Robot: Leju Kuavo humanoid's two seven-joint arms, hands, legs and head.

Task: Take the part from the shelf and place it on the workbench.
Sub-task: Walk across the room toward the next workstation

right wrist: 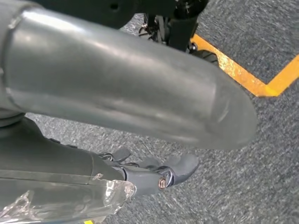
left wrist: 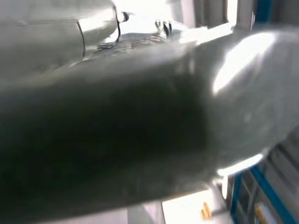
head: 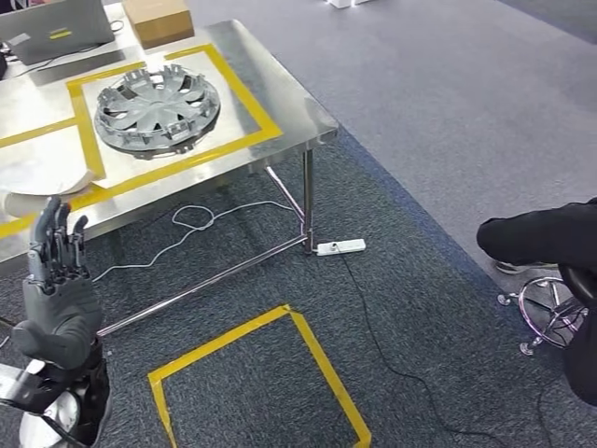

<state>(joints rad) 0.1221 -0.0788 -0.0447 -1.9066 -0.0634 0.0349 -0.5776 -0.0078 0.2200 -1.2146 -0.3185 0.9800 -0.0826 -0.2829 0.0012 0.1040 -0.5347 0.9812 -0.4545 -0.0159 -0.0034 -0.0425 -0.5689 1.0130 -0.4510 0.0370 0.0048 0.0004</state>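
Down at the left, the robot's left hand [head: 56, 280] is raised in front of the steel surface [head: 296, 103], its fingers [head: 52, 238] pointing upward, spread a little apart and holding nothing. On the surface just beyond it lies a curled sheet of white paper [head: 35, 173]. Next along, the part, a silver wheel cover [head: 156, 109], lies flat on the surface inside a rectangle of yellow tape [head: 242, 93]. Behind it sit a grey laptop [head: 56, 28] and a cardboard box [head: 159, 21] at the far edge.

Under the surface a white cable [head: 190, 219] loops across the dark carpet and leads to a white power strip [head: 340, 247] beside the table leg [head: 308, 201]. Nearer the robot, a yellow taped square [head: 310, 350] is marked on the floor.

Far right, a person's dark-trousered leg [head: 542, 233] reaches in above the chrome base of a chair [head: 549, 313].

The right hand [right wrist: 148, 175] hangs over the carpet in its wrist view, fingers [right wrist: 180, 164] lying loosely extended, nothing in them.
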